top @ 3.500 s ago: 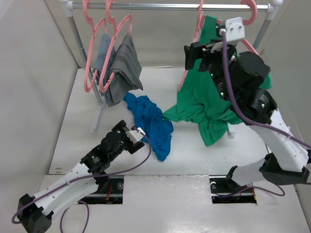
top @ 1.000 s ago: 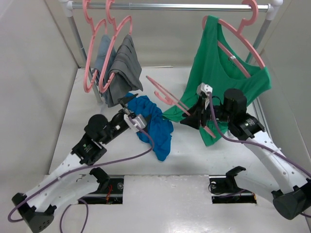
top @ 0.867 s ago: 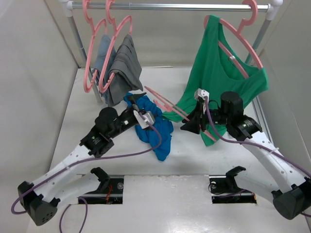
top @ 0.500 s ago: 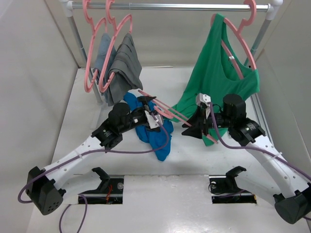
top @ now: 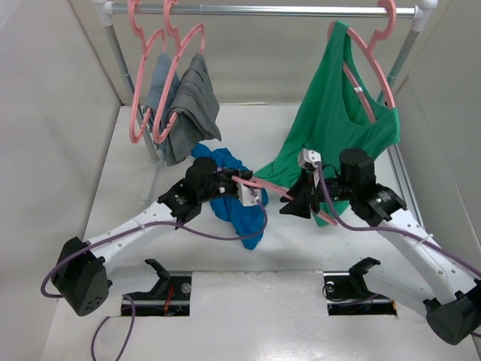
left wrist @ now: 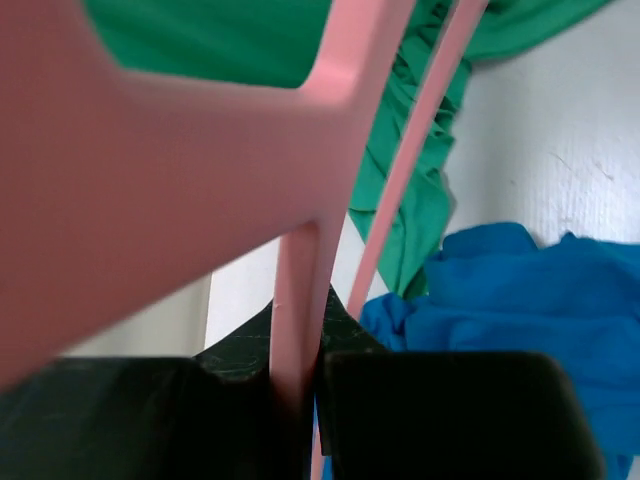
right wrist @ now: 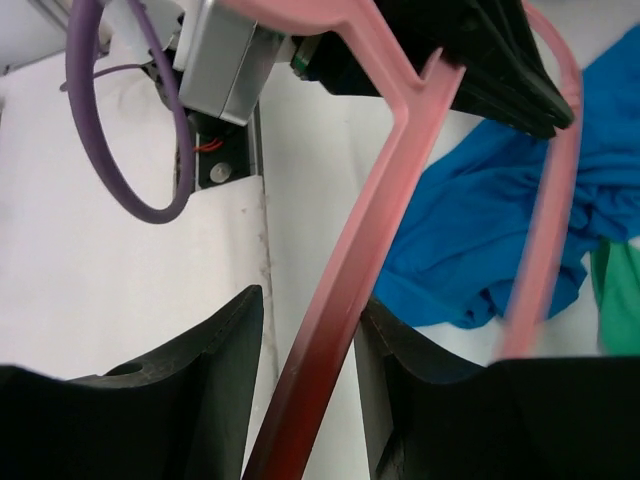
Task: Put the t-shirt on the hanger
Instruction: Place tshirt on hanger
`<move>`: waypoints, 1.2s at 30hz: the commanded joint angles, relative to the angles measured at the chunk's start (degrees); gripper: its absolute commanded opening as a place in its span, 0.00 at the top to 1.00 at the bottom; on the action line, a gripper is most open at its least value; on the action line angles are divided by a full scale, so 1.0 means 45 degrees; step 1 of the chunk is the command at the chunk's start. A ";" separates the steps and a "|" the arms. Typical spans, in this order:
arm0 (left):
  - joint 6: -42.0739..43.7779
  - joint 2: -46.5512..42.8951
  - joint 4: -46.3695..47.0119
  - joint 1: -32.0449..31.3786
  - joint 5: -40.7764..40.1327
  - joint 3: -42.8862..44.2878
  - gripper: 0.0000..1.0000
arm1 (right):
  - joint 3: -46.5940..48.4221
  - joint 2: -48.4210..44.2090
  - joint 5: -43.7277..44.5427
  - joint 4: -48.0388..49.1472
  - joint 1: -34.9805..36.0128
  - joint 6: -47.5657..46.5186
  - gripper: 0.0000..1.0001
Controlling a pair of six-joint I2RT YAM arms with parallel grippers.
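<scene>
The bright blue t-shirt (top: pixel 242 214) lies crumpled on the white table between the two arms. The pink hanger (top: pixel 267 186) hangs low over it, stretched between both grippers. My left gripper (top: pixel 242 189) is shut on the hanger's left end; in the left wrist view the pink bar (left wrist: pixel 300 300) is pinched between the black jaws (left wrist: pixel 300 400), with the t-shirt (left wrist: pixel 540 300) beyond. My right gripper (top: pixel 299 201) is partly open around the other end. There the bar (right wrist: pixel 370 250) runs between its jaws (right wrist: pixel 310 380), against the right finger, above the t-shirt (right wrist: pixel 480 230).
A green sleeveless top (top: pixel 338 113) hangs on its own pink hanger from the metal rail (top: pixel 263 10), its hem bunched on the table behind my right gripper. Grey garments (top: pixel 188 105) hang on pink hangers at the rail's left end. Walls close in on both sides.
My left arm has reached right across the t-shirt to the hanger and its jaws have closed on the bar. The right gripper closed on the hanger and brought it down from the rail.
</scene>
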 commanded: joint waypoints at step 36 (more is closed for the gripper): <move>0.0983 -0.0921 -0.4138 0.0017 0.2612 0.1823 1.00 | 0.3271 0.2521 0.9323 0.0232 0.4816 -0.4587 0.56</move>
